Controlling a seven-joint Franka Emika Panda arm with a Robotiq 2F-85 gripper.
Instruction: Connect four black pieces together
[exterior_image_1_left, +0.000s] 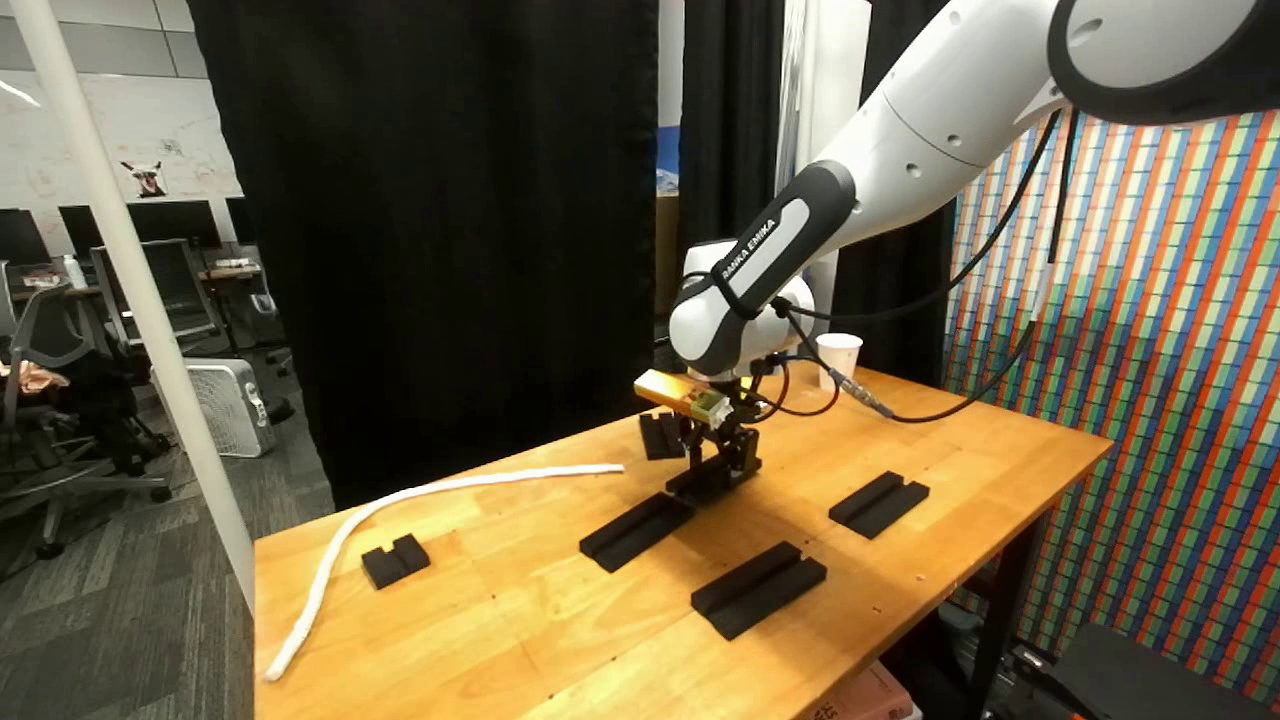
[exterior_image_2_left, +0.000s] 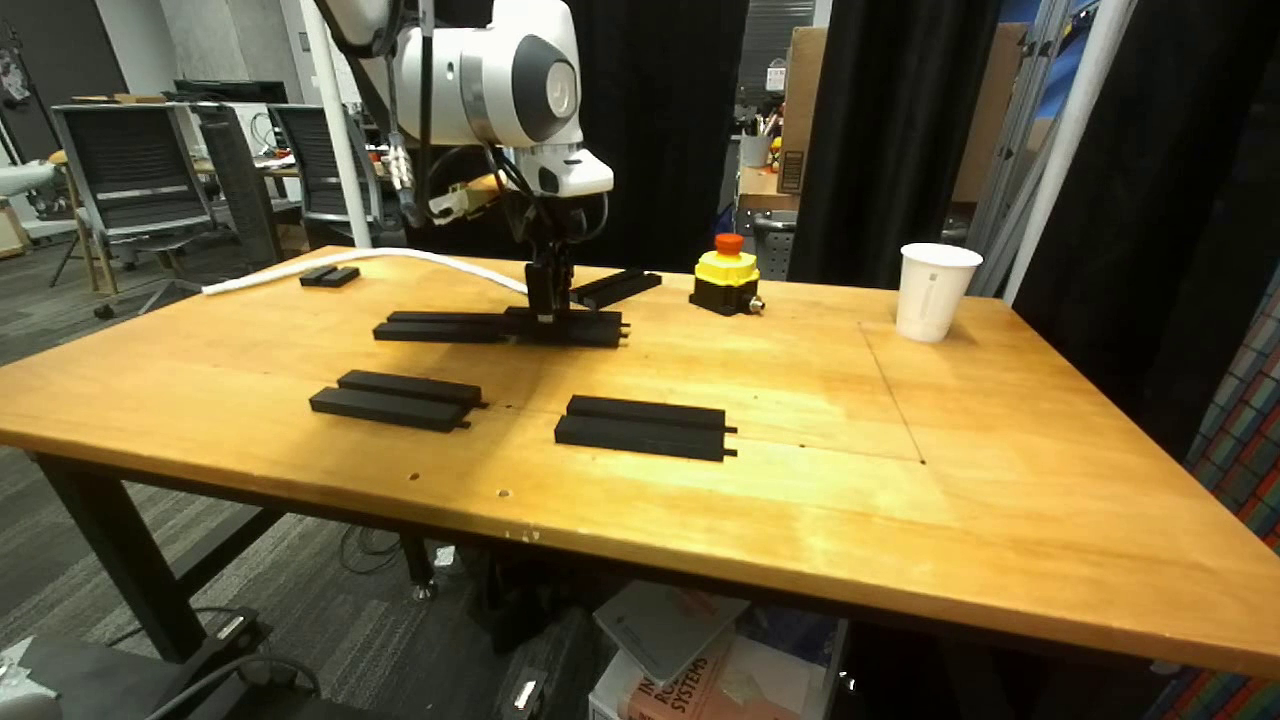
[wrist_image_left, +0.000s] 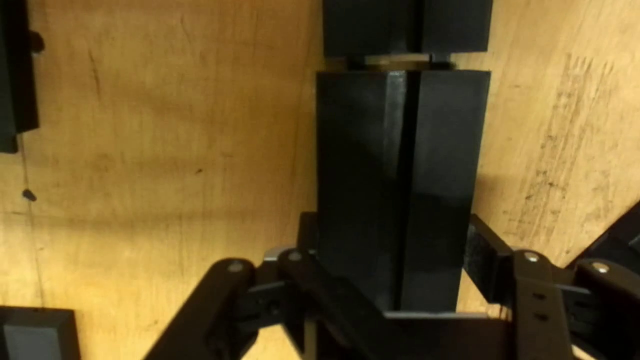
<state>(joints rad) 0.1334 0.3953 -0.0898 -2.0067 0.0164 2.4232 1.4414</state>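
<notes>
Ok | pincer (wrist_image_left: 392, 240) pinching blk bar (wrist_image_left: 355, 160) btwn jaws | 2nd bar (wrist_image_left: 370, 27) just off its end

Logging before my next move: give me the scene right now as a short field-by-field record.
gripper: shut on held piece
alignment: held piece roughly in line with far piece
joint: narrow gap, pegs showing in it; not flush
not joined: loose piece and second loose piece, both apart
other items: white cable, small block, rear block, red button, paper cup

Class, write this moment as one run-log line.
tool: clamped on black bar; second bar: roughly in line; pegs: spanning narrow gap; status: not fully joined
</notes>
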